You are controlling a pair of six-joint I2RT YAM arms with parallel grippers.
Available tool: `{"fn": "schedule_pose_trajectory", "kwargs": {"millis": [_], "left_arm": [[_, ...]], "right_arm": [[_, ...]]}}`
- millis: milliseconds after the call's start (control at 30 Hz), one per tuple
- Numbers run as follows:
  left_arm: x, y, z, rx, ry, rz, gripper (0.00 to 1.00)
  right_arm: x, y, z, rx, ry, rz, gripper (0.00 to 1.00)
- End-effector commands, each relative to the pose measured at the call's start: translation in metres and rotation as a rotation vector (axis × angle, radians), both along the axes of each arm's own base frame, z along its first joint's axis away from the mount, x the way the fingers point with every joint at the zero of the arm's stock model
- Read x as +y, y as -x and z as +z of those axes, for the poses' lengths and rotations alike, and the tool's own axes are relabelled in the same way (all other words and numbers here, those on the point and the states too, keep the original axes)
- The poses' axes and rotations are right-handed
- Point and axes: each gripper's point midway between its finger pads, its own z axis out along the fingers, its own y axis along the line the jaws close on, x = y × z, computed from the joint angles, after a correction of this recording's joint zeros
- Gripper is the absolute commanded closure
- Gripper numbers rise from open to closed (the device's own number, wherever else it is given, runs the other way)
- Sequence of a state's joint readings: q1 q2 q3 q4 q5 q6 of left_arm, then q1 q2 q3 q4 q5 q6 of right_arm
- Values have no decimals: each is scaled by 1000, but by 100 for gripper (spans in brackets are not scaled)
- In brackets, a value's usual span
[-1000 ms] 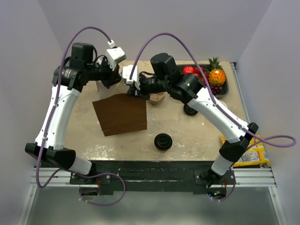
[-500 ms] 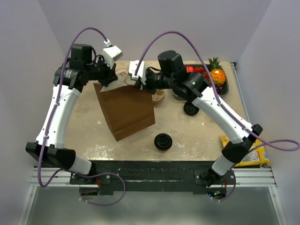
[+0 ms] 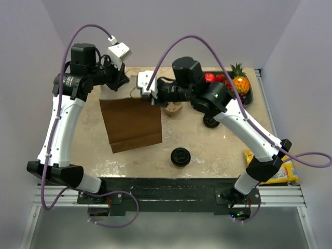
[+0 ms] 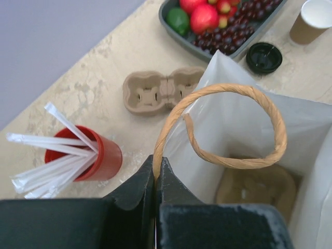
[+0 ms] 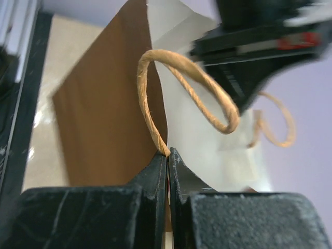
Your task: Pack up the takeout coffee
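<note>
The takeout coffee (image 3: 180,156), a black-lidded cup, stands alone near the table's front edge, away from both grippers. A brown paper bag (image 3: 131,124) with a white inside (image 4: 244,129) is held up between the arms. My left gripper (image 3: 118,85) (image 4: 156,161) is shut on one twisted paper handle (image 4: 223,124). My right gripper (image 3: 147,96) (image 5: 168,153) is shut on the other handle (image 5: 181,88). A tan pulp piece (image 4: 257,192) shows at the bag's bottom.
A pulp cup carrier (image 3: 174,108) (image 4: 163,91) lies behind the bag. A loose black lid (image 3: 210,121) (image 4: 263,57), a lidless paper cup (image 4: 311,21), a fruit tray (image 3: 248,97) and a red cup of straws (image 4: 85,153) stand around. A yellow packet (image 3: 280,171) lies front right.
The bag stood tilted half a second ago with its bottom swung right. The left gripper has since shifted left with its handle, and the bag now hangs squarer.
</note>
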State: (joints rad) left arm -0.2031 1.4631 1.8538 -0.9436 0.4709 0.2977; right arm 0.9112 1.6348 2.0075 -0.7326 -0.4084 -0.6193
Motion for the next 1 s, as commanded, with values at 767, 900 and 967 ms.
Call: {"fn": "schedule_pose_trajectory", "kwargs": {"millis": [767,900,967], "left_arm": [[2,55,-69,81,-23,-98,41],[-1,67,-75,137,-9,-126,40],[-1,69,-80,142,-10,-124,40]], "right_arm": [[-34,45,0,152,-55,21,1],[-39,54,27,150,-107,32,1],[-42,55,39,150,-136,22,1]]}}
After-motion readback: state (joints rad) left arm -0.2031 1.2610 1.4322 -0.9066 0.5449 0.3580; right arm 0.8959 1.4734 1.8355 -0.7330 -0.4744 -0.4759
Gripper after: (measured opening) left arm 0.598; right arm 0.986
